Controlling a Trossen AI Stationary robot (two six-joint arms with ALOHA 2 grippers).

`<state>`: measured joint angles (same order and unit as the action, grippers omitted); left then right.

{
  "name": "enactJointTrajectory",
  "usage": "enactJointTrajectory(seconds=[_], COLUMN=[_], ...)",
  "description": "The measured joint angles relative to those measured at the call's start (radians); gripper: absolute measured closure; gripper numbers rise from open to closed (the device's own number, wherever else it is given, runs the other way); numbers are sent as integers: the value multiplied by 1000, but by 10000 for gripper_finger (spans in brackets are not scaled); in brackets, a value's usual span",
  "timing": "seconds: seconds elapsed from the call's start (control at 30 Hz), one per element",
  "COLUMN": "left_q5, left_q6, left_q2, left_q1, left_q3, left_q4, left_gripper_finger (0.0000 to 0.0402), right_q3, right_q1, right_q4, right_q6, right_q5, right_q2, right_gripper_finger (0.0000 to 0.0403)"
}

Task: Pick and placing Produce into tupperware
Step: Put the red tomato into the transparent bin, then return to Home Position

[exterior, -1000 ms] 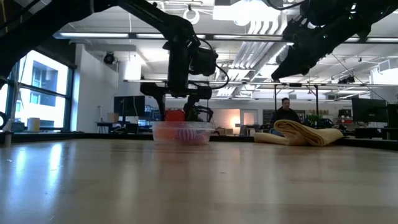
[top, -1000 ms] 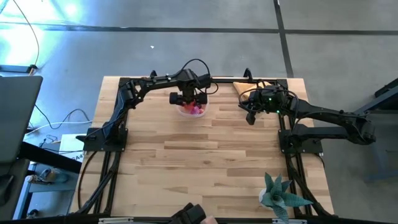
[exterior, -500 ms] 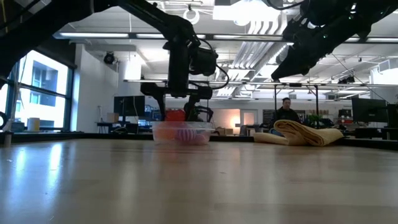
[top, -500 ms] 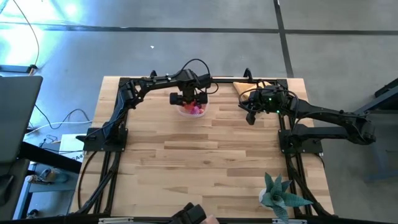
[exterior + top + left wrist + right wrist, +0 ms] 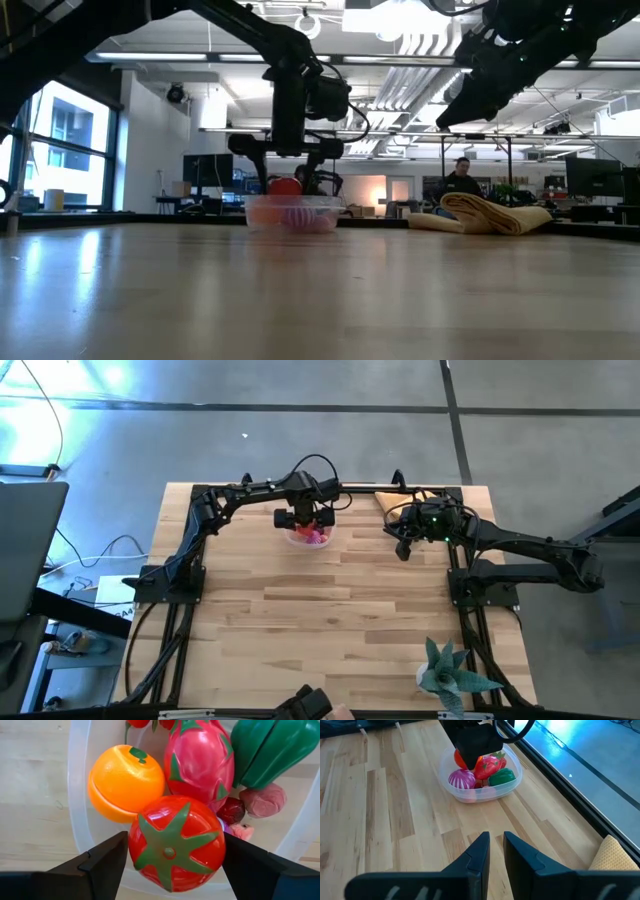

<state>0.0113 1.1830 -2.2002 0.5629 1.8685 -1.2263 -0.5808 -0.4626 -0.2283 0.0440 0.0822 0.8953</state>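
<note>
Produce is all in the tupperware (image 5: pixel 480 782), which sits at the far edge of the tabletop (image 5: pixel 330 620), near the left arm's base side. The left gripper (image 5: pixel 172 852) hangs directly over the container, its jaws part open around a red tomato (image 5: pixel 175 842) resting on top of the contents. Judged from this, the tomato is the last piece, just released; no loose produce shows elsewhere on the tabletop, so only the gripper's withdrawal appears to remain.

Near the left wrist camera, the tomato is glossy moulded plastic, round, with a green star-shaped calyx. Below it lie an orange (image 5: pixel 126 780) with a matte skin and a small green stem mark, a pink dragon fruit (image 5: pixel 200 762) with green scale tips, a smooth green pepper (image 5: pixel 270 750), and small dull-pink and dark-red pieces I cannot identify. A striped purple onion (image 5: pixel 462 779) shows from the right wrist. The container is clear, thin-walled, shallow and rounded-square.

The right gripper (image 5: pixel 492 850) waits well apart, to the container's right, jaws nearly closed and empty. Beyond it lies a folded tan cloth (image 5: pixel 495 213), waffle-textured. A teal spiky plant (image 5: pixel 452 675) stands at the near right corner.
</note>
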Motion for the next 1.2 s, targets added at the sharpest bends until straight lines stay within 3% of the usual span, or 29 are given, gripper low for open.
enactJointTrajectory(seconds=[0.33,0.67,0.77,0.9,1.03,1.2], left_q5=[-27,0,11,83,154,155], left_q6=[9,-120,-279,-634,-1016,-1354], left_q2=[3,5,8,7,8,7], left_q1=[0,-29,-36,-46,-54,-53], left_q3=[33,279,349,395,400,400], left_q4=[-40,-275,-351,-345,-345,-330], left_gripper_finger=[110,110,110,110,110,110], right_q3=[0,0,0,0,0,0], right_q1=[0,0,0,0,0,0], right_q4=[0,0,0,0,0,0], right_q6=[0,0,0,0,0,0], right_q5=[0,0,0,0,0,0], right_q2=[0,0,0,0,0,0], right_gripper_finger=[359,359,359,359,359,359])
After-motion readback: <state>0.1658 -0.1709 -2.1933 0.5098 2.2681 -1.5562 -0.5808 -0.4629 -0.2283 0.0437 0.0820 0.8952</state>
